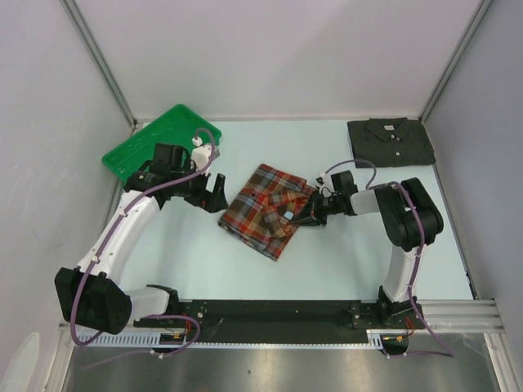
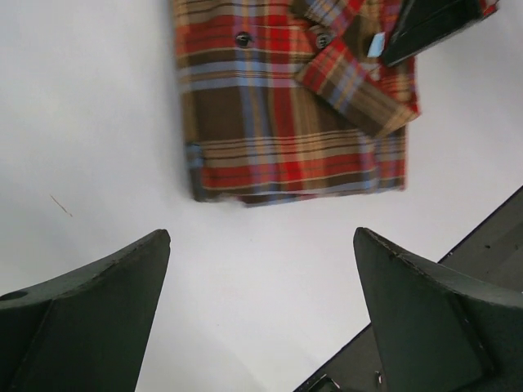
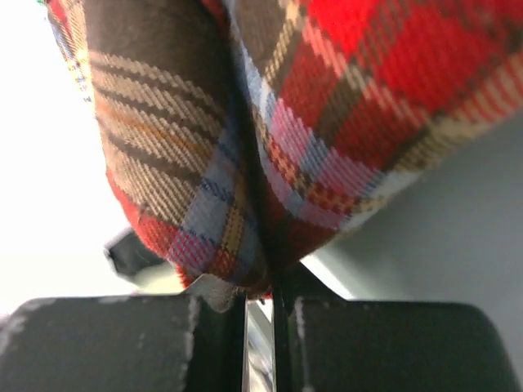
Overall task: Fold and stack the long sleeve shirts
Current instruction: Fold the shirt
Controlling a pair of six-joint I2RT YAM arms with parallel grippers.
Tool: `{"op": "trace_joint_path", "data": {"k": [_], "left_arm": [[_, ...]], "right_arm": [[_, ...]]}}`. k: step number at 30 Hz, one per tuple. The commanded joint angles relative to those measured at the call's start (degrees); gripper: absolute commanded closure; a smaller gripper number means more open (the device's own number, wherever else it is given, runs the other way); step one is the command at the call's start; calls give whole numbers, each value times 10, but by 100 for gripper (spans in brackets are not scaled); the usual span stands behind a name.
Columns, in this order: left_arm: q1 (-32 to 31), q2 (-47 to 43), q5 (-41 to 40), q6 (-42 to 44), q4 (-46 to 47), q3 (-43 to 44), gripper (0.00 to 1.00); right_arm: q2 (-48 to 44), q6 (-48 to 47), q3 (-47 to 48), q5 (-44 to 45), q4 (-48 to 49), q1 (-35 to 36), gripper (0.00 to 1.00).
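Red, brown and navy plaid shirt (image 1: 268,211) is folded into a neat-ish rectangle around the middle of the table (image 1: 204,261), sitting a bit diagonal to the edges. The right gripper (image 3: 260,282) is clamped on its right-hand edge. The wrist view shows a fold of plaid squeezed into the thin slit between the fingers, more than one layer by the look of it. My guess is it's pinching the edge to drag the folded shirt straight on the table.

The left gripper (image 2: 261,237) is spread wide with nothing in it, hanging just off the shirt's left side and not touching cloth. It looks parked clear of the fold, or ready to catch the other edge.

The charcoal shirt (image 1: 391,140) is already folded flat, collar showing, in the far right corner. That reads as the stack spot to me, with the plaid one going on top. The green tray (image 1: 161,144) sits at the far left corner and isn't part of this.
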Motion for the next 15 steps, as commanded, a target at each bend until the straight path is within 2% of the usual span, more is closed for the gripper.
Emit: {"op": "trace_joint_path", "data": {"k": [1, 2, 3, 4, 5, 6, 8, 9, 10, 13, 15], "left_arm": [[9, -16, 16, 11, 15, -33, 1], [10, -14, 36, 12, 16, -41, 1], [11, -13, 50, 12, 18, -45, 0], [11, -9, 61, 13, 26, -48, 1], [11, -6, 85, 12, 33, -58, 1], [11, -2, 95, 8, 42, -62, 1], [11, 21, 120, 1, 62, -62, 0], [11, 33, 125, 1, 66, -56, 0], [11, 52, 130, 1, 71, -50, 1], [16, 79, 146, -3, 74, -27, 1], [18, 103, 163, 5, 79, -16, 0]], "right_arm": [[8, -487, 86, -97, -542, -83, 100], [16, -551, 129, -93, -601, -98, 100], [42, -571, 150, -90, -639, -118, 100], [64, -672, 185, -80, -734, -136, 100], [88, -721, 280, -59, -791, -137, 100], [139, -732, 311, -22, -820, -141, 100], [202, -768, 396, -8, -906, -145, 100], [256, -789, 480, 24, -939, -141, 100], [279, -803, 511, 42, -974, -134, 100], [331, -843, 614, 119, -982, -118, 100], [360, -903, 676, 174, -1008, -91, 100]]}}
